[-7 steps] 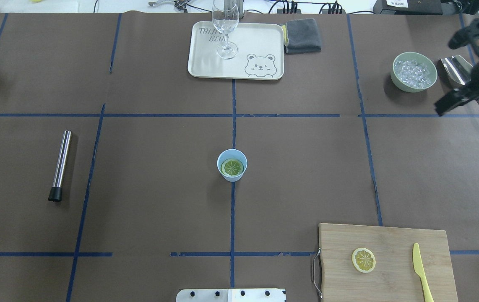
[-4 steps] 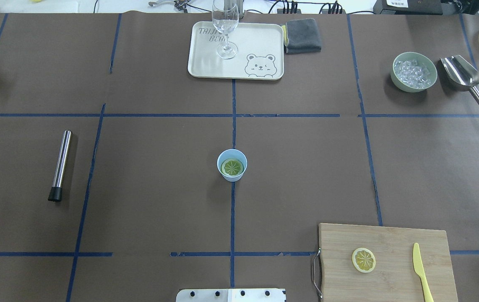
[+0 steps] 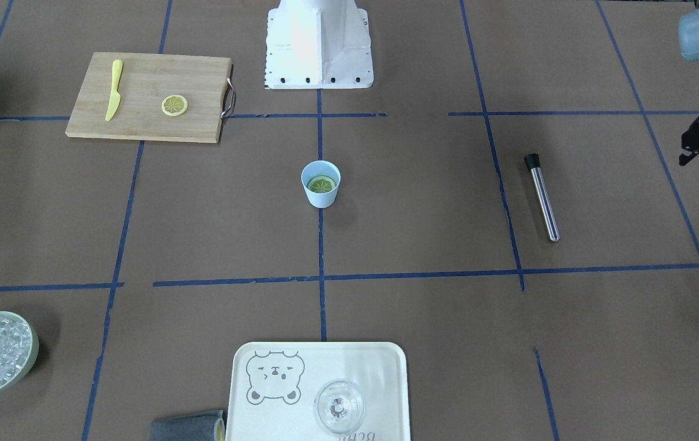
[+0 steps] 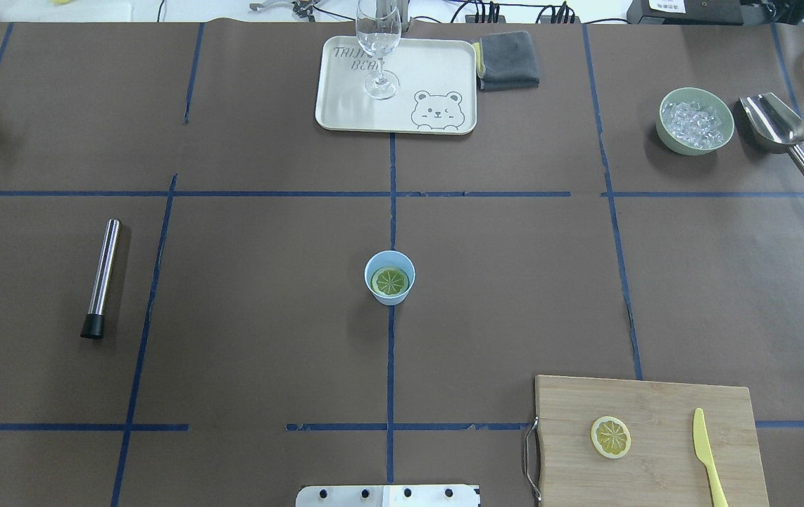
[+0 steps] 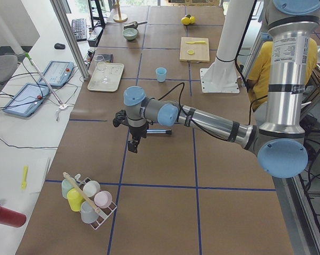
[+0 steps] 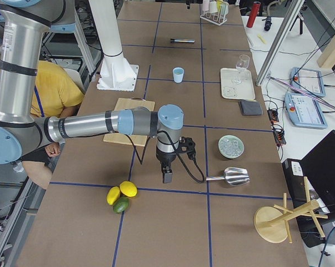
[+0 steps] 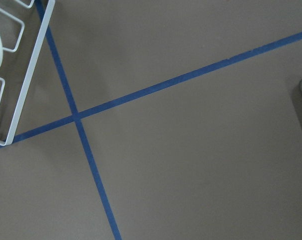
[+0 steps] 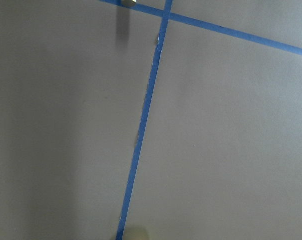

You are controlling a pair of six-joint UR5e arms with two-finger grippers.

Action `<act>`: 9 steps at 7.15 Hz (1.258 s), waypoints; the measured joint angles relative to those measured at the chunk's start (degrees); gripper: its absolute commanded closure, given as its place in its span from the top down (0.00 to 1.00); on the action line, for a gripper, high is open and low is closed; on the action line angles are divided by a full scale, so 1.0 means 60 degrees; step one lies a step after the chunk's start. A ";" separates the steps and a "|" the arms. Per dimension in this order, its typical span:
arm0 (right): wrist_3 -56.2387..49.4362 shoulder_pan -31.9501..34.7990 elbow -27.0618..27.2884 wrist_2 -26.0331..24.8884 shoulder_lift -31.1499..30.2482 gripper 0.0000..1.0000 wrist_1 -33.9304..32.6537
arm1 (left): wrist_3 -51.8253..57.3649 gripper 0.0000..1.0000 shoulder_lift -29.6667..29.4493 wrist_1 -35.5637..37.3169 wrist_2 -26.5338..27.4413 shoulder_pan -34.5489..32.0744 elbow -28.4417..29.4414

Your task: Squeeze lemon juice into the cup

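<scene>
1. Brown paper gridded with blue tape covers the table (image 4: 268,246). You have bare surface on every side of the cup (image 4: 391,299), which stands upright on the centre tape line.
2. A lime slice lies flat inside the cup, cut face up. It is round, so it gives you no long axis to line up on. I judge your lemon is not yet where the task wants it.
3. Your lemon slice (image 4: 610,436) lies flat on the cutting board (image 4: 655,401) at the robot's near right, apart from the yellow knife (image 4: 706,451).
4. Your left gripper (image 5: 133,146) hangs pointing down over the table's left end, between the steel rod (image 4: 101,278) and the cup rack (image 5: 88,202). The cup lies well apart from it, toward the centre and past the rod. Its jaws stand wide open, and nothing shows at its tips.
5. Your right gripper (image 6: 166,177) hangs pointing down over the right end, near the scoop (image 6: 228,177) and on the far side of the board from the cup. It is wide open too, and nothing shows in it.
6. Neither gripper looks clearly nearer the cup, but the right one is nearer the board slice.
7. Going to the cup, the left arm would need to clear the rod. The right arm would pass over the board.
</scene>
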 measured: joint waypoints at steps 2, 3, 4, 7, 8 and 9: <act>-0.0166 0.0034 -0.0091 0.0034 -0.0141 1.00 0.0000 | 0.0097 1.00 -0.0697 -0.0520 -0.0143 0.0275 -0.0170; -0.0331 0.0065 -0.0112 0.0037 -0.0172 1.00 -0.0002 | -0.0106 1.00 -0.0931 -0.1257 -0.0140 0.0422 -0.0053; -0.0424 0.0121 -0.0142 0.0032 -0.0198 1.00 -0.0006 | -0.1010 1.00 -0.1173 -0.1973 -0.0137 0.0500 0.0071; -0.0509 0.0327 -0.0199 0.0028 -0.0328 1.00 0.0001 | -0.3950 1.00 -0.1178 -0.5186 -0.0151 0.0780 0.0722; -0.0517 0.0356 -0.0208 0.0027 -0.0367 1.00 0.0000 | -0.4330 1.00 -0.0835 -0.5943 -0.0108 0.1101 0.0827; -0.0524 0.0370 -0.0237 0.0027 -0.0394 1.00 0.0000 | -0.4985 1.00 -0.0533 -0.6262 0.0110 0.1448 0.0877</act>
